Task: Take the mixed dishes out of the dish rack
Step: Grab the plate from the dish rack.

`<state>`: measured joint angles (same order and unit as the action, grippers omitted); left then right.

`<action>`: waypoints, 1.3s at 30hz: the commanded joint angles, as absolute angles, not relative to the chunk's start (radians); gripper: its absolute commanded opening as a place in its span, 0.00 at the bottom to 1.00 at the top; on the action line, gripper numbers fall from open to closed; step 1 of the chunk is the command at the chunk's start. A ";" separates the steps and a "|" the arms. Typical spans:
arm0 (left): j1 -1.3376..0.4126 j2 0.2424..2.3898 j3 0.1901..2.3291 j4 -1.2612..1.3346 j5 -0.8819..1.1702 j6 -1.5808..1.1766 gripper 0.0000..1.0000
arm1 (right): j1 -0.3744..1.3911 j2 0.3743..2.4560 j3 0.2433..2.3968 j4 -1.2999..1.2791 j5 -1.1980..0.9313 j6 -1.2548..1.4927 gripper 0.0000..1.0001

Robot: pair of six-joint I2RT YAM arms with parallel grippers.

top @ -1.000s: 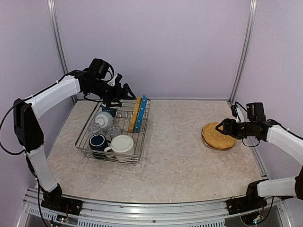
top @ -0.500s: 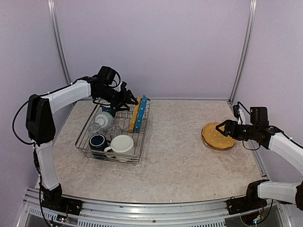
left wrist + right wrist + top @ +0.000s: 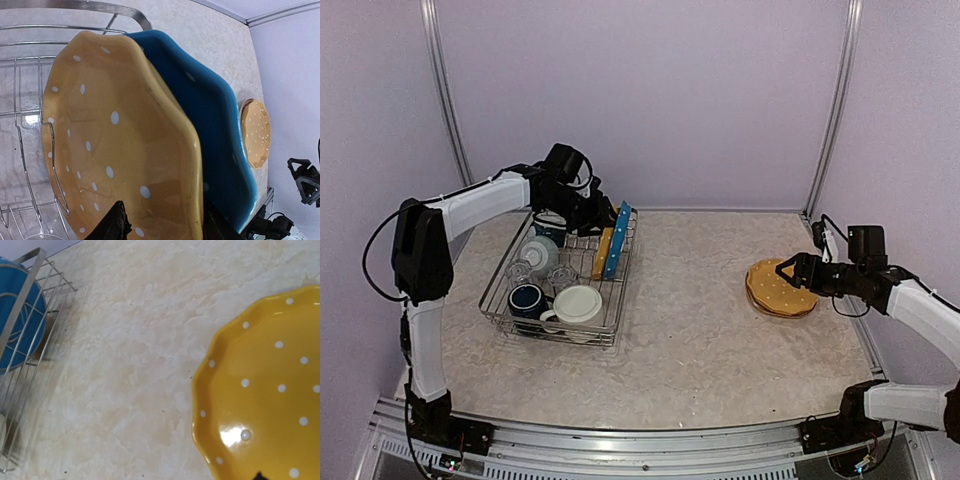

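Observation:
The dish rack (image 3: 552, 335) stands at the left of the table. A yellow dotted plate (image 3: 604, 252) and a blue plate (image 3: 619, 240) stand upright in its far right slots. My left gripper (image 3: 601, 222) reaches down from the back onto the yellow plate (image 3: 115, 140). One finger lies on the plate's face and the other sits between it and the blue plate (image 3: 220, 130). Another yellow dotted plate (image 3: 780, 292) lies flat on the table at the right. My right gripper (image 3: 786, 270) hovers open over that plate with nothing in it.
In the rack sit a cream mug (image 3: 578, 303), a navy mug (image 3: 527, 298), a bowl on its side (image 3: 538, 253) and two clear glasses (image 3: 518, 271). Metal frame posts stand at the back corners. Bare table lies between the rack and the flat plate.
My left arm has swung right and down from above the rack's back edge onto the standing yellow plate, and its jaws have narrowed around the rim. The right arm has barely moved.

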<state>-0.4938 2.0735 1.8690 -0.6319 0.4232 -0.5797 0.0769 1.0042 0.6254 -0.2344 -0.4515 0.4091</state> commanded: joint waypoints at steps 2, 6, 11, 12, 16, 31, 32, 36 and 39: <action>-0.534 2.103 1.932 -0.730 0.207 -0.545 0.47 | 0.087 0.997 0.636 -0.241 -0.423 0.391 0.77; -0.541 2.097 1.947 -0.797 0.101 -0.519 0.42 | 0.089 0.993 0.631 -0.240 -0.427 0.405 0.77; -0.533 2.049 1.888 -0.808 0.033 -0.507 0.41 | 0.090 1.003 0.638 -0.236 -0.421 0.399 0.77; -0.529 2.043 1.886 -0.812 0.038 -0.514 0.40 | 0.092 1.006 0.642 -0.239 -0.420 0.399 0.77; -0.525 2.042 1.895 -0.831 0.007 -0.527 0.34 | 0.099 1.003 0.630 -0.221 -0.425 0.412 0.77; -0.545 2.154 2.025 -0.869 0.038 -0.543 0.21 | 0.112 1.015 0.628 -0.235 -0.407 0.413 0.77; -0.545 2.153 2.020 -0.864 0.040 -0.543 0.21 | 0.113 1.013 0.625 -0.234 -0.407 0.412 0.77; -0.545 2.156 2.013 -0.859 0.048 -0.548 0.19 | 0.113 1.033 0.635 -0.238 -0.402 0.404 0.77; -0.545 2.162 2.015 -0.862 0.051 -0.549 0.28 | 0.118 1.039 0.640 -0.236 -0.407 0.416 0.77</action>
<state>-0.5564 2.1162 2.0167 -0.8089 0.0856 -0.5053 0.1001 1.0256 0.6254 -0.2344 -0.4149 0.4122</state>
